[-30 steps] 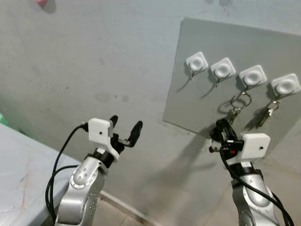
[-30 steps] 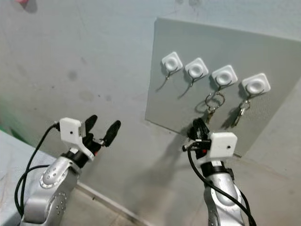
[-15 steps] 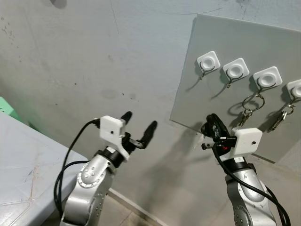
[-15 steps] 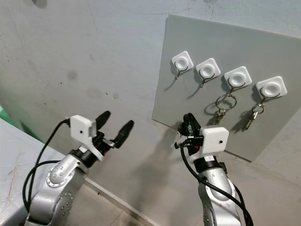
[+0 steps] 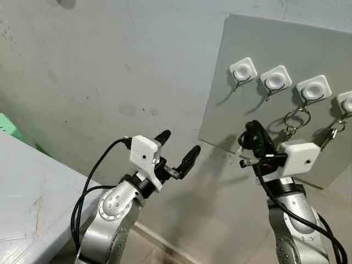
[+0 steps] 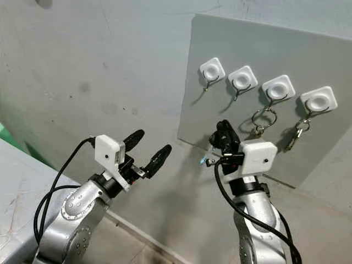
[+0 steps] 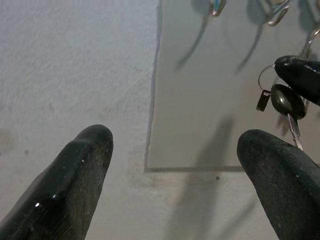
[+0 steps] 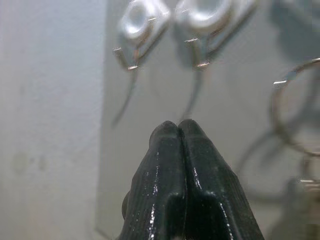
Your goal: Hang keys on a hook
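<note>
A grey board (image 5: pixel 220 110) on the wall carries several white hooks. The two leftmost hooks (image 5: pixel 242 70) (image 5: pixel 275 79) are bare. A key ring (image 5: pixel 294 118) hangs from the third hook and keys (image 5: pixel 333 131) from the fourth. My right gripper (image 5: pixel 253 129) is shut on a set of keys (image 7: pixel 282 100) with a dark-headed key, held low in front of the board, below the bare hooks (image 8: pixel 137 25). My left gripper (image 5: pixel 180 142) stands open and holds nothing, left of the board near the wall.
A pale grey table surface (image 5: pixel 27 192) fills the lower left, with something green (image 5: pixel 5 124) at the left edge. The concrete wall (image 5: pixel 110 66) stands close behind both arms. A black cable (image 5: pixel 91 187) loops off the left wrist.
My right gripper has risen a little toward the hooks, still shut on the keys. My left gripper has shifted right, toward the board. The camera view also shifted.
</note>
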Motion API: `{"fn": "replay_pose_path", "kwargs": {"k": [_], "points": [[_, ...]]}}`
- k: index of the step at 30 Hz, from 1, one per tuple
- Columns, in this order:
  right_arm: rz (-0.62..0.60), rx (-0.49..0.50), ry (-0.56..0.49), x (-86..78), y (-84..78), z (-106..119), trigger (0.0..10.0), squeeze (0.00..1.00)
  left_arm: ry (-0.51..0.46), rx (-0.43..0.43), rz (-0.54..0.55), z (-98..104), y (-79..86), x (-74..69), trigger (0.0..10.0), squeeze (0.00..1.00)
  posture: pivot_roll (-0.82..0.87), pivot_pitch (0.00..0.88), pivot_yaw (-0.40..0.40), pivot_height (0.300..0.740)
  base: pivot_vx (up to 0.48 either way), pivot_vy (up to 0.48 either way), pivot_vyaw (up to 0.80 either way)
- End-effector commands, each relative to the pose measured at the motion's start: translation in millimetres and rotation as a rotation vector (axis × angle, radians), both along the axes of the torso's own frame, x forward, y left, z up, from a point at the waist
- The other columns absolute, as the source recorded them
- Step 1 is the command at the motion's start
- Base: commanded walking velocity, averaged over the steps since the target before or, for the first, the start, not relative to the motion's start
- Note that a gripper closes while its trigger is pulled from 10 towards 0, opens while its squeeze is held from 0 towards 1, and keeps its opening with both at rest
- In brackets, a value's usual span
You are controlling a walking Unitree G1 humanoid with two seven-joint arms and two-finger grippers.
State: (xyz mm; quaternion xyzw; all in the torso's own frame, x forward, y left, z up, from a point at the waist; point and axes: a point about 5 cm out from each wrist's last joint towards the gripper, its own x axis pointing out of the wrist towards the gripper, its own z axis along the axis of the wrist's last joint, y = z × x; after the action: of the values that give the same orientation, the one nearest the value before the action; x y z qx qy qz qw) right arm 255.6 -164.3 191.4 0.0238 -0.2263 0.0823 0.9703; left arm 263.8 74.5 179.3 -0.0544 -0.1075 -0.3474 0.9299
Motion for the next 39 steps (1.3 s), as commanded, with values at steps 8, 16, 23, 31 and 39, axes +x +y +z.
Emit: {"fn": "replay_pose_path", "kwargs": {"k": [8, 16, 23, 31, 39], "points": [[-0.106, -0.011, -0.102, -7.1, -13.8, 21.0, 10.0, 0.0, -0.051, 0.023, -0.06, 13.5, -7.5, -0.9, 10.0, 0.0, -0.03, 0.0, -0.022, 0.74, 0.0, 0.0, 0.0], [-0.09, -0.005, -0.152, -6.2, -6.8, 34.4, 10.0, 0.0, -0.072, 0.034, -0.097, 19.3, -12.8, -2.4, 10.0, 0.0, -0.03, 0.003, -0.018, 0.74, 0.0, 0.0, 0.0], [-0.069, -0.015, -0.184, -4.5, -2.3, 43.5, 10.0, 0.0, -0.074, 0.03, -0.099, 21.2, -13.7, -2.3, 10.0, 0.0, -0.03, 0.002, -0.02, 0.74, 0.0, 0.0, 0.0], [-0.061, -0.013, -0.191, -3.4, -0.9, 46.8, 10.0, 0.0, -0.066, 0.018, -0.094, 21.7, -13.6, -2.0, 10.0, 0.0, -0.03, 0.005, -0.024, 0.74, 0.0, 0.0, 0.0], [-0.045, -0.023, -0.2, -3.0, 1.6, 49.5, 10.0, 0.0, -0.06, 0.01, -0.09, 21.9, -14.1, -1.7, 10.0, 0.0, -0.03, 0.004, -0.026, 0.74, 0.0, 0.0, 0.0]]}}
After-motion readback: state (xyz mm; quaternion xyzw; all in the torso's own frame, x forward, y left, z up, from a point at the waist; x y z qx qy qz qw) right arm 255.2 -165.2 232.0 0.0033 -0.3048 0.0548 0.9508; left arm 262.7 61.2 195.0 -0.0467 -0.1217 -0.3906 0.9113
